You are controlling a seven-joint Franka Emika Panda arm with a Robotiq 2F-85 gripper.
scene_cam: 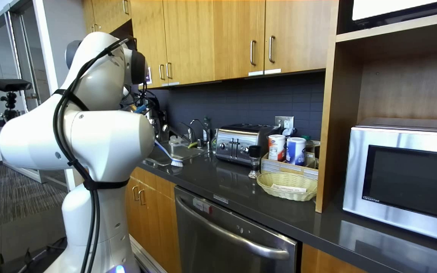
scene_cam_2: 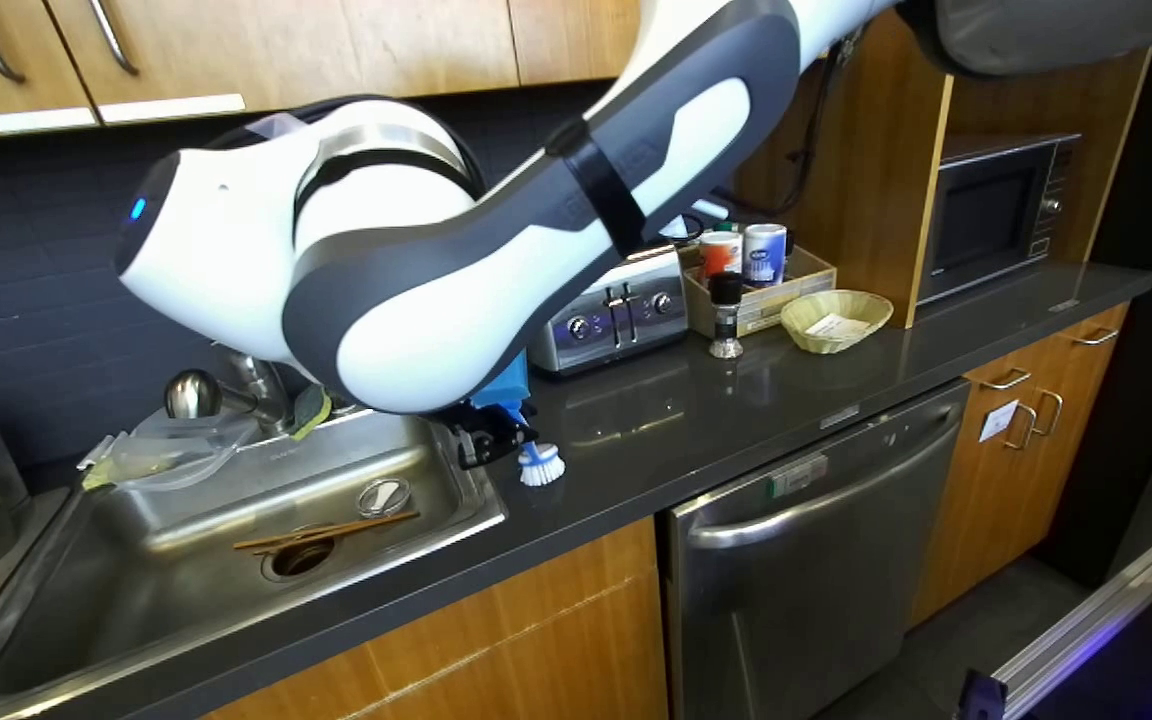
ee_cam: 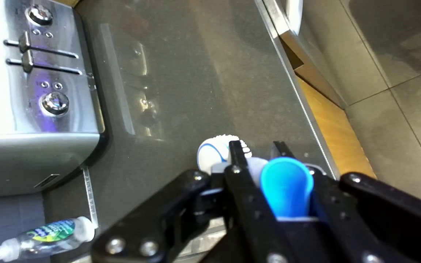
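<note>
Fingers (ee_cam: 238, 155) closed round the handle of the blue-and-white brush (scene_cam_2: 540, 466); grasp made, not yet let go. Brush just beside the sink (scene_cam_2: 166, 590), over the tabletop (scene_cam_2: 656, 430); whether touching, can't tell. Chopsticks (scene_cam_2: 366, 524) inside the sink.

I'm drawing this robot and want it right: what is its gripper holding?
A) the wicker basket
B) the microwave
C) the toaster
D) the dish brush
D: in the wrist view, the gripper is clamped on the dish brush, which pokes out past it.
</note>
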